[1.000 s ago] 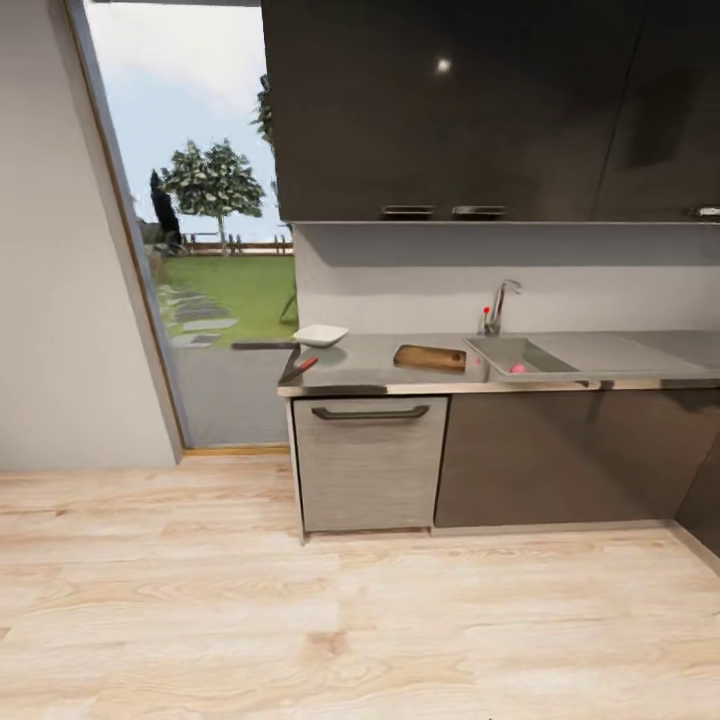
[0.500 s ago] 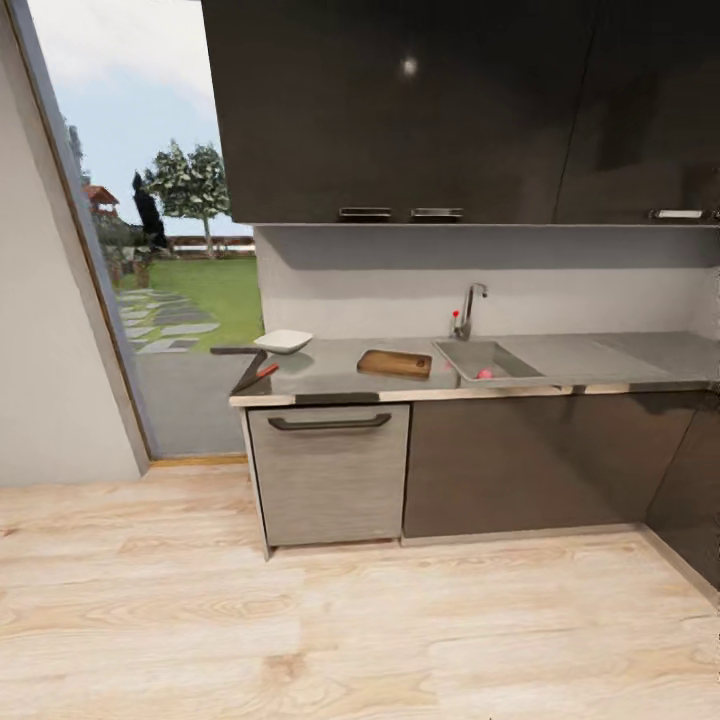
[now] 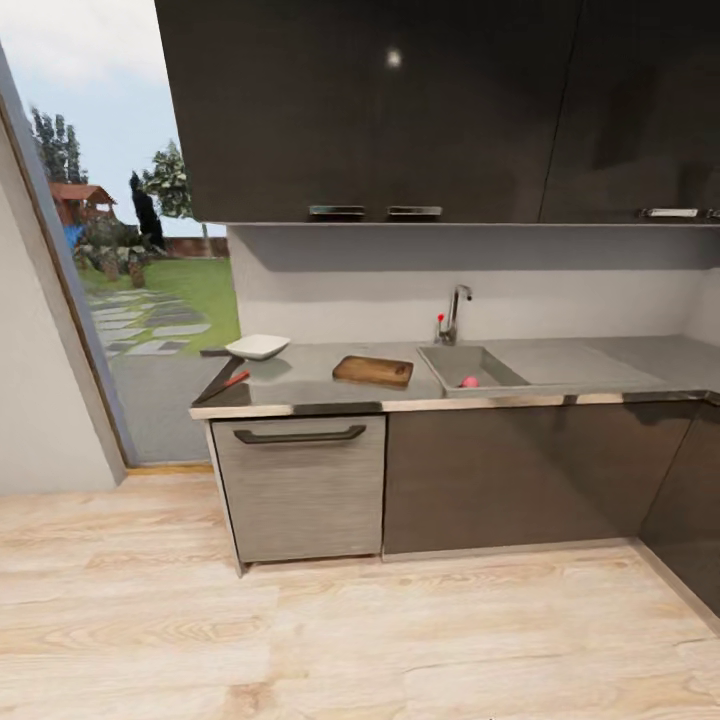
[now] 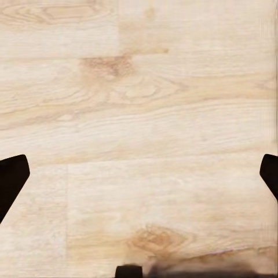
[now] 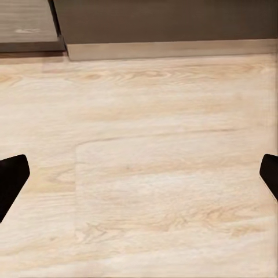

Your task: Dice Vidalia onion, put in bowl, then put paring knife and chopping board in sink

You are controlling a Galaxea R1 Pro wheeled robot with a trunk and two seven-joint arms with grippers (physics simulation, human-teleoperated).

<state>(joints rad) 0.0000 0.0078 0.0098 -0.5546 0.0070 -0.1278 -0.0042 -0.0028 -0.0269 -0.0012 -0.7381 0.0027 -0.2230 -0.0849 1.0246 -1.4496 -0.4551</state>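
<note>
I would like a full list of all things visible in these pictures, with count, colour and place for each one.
Vidalia onion: 1, pinkish-red, inside the sink.
sink: 1, steel grey, set in the countertop.
tap: 1, chrome with red knob, behind the sink.
chopping board: 1, brown, on the countertop beside the sink.
bowl: 1, white, near the countertop's end.
paring knife: 1, red handle, beside the bowl.
countertop: 1, grey.
floor: pale wood.
left gripper: 1, black, open, above the floor.
right gripper: 1, black, open, above the floor.
</note>
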